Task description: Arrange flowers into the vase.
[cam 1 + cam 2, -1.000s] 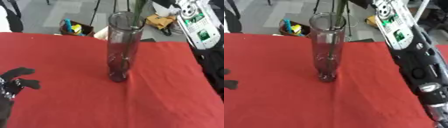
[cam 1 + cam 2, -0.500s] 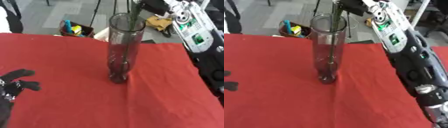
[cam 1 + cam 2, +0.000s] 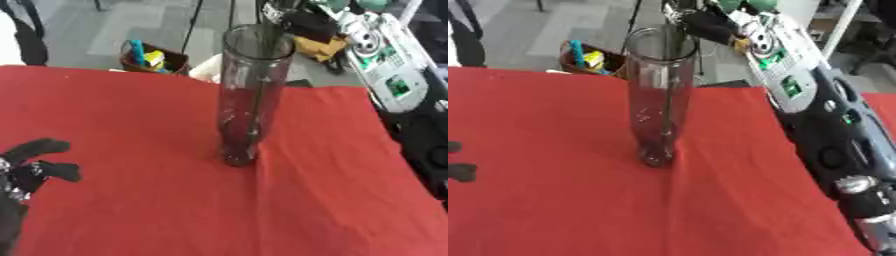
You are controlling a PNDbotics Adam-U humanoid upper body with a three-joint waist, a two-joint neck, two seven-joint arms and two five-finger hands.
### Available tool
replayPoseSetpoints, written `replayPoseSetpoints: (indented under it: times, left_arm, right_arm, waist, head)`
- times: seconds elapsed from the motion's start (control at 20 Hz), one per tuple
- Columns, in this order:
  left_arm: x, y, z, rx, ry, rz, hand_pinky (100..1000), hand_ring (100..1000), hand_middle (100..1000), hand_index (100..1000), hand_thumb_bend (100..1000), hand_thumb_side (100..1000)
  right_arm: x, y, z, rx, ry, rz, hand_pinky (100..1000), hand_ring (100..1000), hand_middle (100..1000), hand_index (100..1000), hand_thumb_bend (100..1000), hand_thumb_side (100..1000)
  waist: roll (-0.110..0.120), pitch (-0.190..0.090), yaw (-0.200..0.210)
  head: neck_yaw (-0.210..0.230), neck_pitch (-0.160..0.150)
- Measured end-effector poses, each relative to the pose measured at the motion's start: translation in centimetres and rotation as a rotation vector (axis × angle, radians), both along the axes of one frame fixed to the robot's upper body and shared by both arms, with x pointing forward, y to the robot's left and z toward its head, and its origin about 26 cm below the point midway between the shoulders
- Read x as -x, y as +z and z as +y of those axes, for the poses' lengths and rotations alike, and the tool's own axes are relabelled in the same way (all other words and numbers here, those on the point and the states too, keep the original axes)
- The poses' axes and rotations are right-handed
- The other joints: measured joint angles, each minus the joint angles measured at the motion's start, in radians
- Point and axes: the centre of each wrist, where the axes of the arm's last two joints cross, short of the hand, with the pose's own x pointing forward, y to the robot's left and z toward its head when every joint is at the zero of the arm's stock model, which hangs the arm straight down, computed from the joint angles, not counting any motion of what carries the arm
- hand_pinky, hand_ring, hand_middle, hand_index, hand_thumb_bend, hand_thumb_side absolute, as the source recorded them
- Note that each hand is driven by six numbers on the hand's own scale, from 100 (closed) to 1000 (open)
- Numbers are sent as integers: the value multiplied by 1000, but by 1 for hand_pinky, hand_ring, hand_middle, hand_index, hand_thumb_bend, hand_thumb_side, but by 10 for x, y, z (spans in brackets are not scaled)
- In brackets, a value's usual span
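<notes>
a tall clear vase (image 3: 249,95) stands upright on the red cloth (image 3: 131,130), and it serves as the landmark here. a thin dark stem (image 3: 668,107) runs down inside the vase toward its base; no bloom can be seen, since the stem's top goes out past the upper edge. the right arm (image 3: 815,115) reaches in from the right of the vase, and the right hand (image 3: 706,22) sits just behind and above the vase's rim, dark fingers bunched by the stem's upper part. they seem to be pinching it, though that cannot be told for certain. holding the stem high probably lets it drop straight through the mouth.

the left hand (image 3: 31,162) hovers above the cloth well to the left of the vase and nearer the camera, fingers loosely spread, holding nothing. it is likely parked there to stay out of the way.

the right eye view shows more of the right arm and the hand at the rim. the left eye view shows more of the left hand, which the other view cuts down to dark fingertips at its edge.
</notes>
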Motion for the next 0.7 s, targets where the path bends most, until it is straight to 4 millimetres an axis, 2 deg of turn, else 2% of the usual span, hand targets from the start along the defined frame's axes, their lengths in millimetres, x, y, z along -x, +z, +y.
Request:
replayPoseSetpoints:
  times: [0.45, 0.7]
  left_arm:
    - [0, 0, 0, 0, -1, 0, 747, 603, 747, 853, 103, 1000]
    - [0, 0, 0, 0, -1, 0, 747, 603, 747, 853, 103, 1000]
  right_arm:
    - [6, 1, -5, 27, 21, 6, 676, 867, 645, 739, 100, 1000]
    - [9, 3, -6, 38, 51, 14, 703, 887, 681, 809, 204, 1000]
  waist:
    - [0, 2, 1]
    - [0, 2, 1]
  head:
    - [1, 0]
    - [4, -4]
